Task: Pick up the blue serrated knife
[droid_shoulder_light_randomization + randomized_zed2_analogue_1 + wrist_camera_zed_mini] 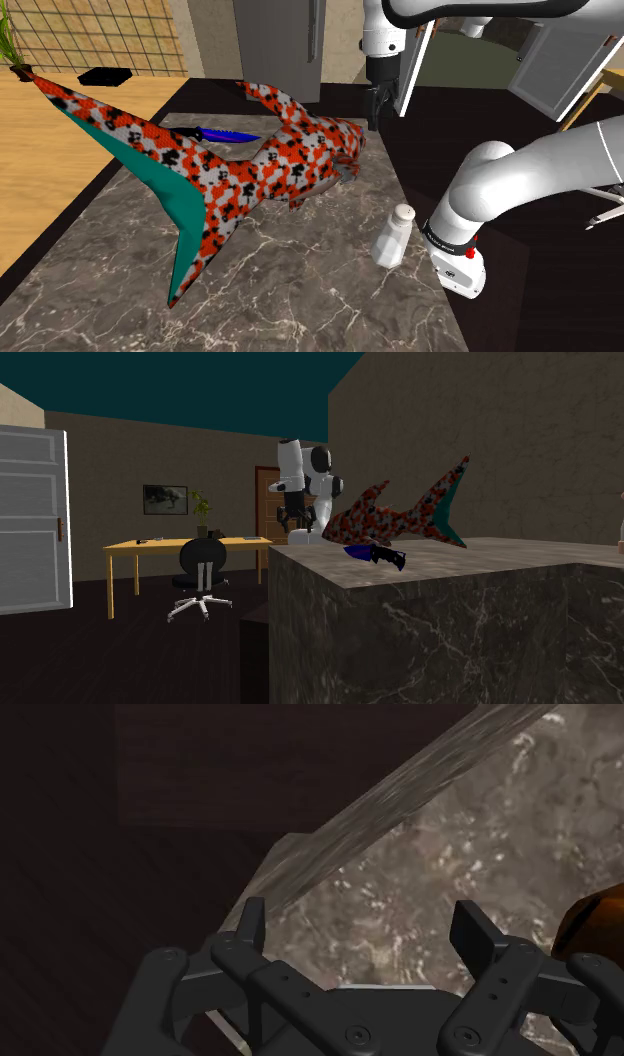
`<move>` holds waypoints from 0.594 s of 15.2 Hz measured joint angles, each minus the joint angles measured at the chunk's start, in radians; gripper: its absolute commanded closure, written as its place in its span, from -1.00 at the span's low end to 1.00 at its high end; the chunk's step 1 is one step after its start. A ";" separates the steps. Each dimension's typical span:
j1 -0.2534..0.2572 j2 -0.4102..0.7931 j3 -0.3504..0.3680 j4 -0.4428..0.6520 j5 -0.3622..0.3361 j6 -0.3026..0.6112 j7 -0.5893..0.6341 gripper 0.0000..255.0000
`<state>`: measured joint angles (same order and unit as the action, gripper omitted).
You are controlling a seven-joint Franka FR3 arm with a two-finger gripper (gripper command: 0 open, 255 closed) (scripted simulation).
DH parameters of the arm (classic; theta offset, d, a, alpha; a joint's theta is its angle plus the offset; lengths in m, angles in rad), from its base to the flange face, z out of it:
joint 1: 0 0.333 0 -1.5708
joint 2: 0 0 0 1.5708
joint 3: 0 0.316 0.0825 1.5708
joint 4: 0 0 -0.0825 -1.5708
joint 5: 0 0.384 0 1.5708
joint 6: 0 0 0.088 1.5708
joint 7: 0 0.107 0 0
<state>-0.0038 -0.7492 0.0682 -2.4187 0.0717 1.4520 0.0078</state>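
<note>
Claw [365, 932] is hanging released over the counter [300, 290] edge, gripping nothing; the blue knife [228, 135] is lying on the counter just beside the spotted fish [250, 175].

- The shoulder view is bright and evenly lit.
- The second exterior view is dim.
- In the wrist view the bench [450, 864] is lit, the floor [80, 854] beside it dark.

Marble counter [300, 290]; wooden desk [185, 544], black office chair [203, 564]; brown walls [500, 432], dark floor [120, 662].
</note>
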 measured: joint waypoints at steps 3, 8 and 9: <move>0.009 0.042 0.009 0.025 0.005 0.027 -0.006 -1.00; 0.041 0.193 0.046 0.118 0.023 0.122 -0.029 -1.00; 0.046 0.223 0.051 0.141 0.023 0.136 -0.036 -1.00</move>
<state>0.0426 -0.5263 0.1196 -2.2772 0.0949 1.5884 -0.0282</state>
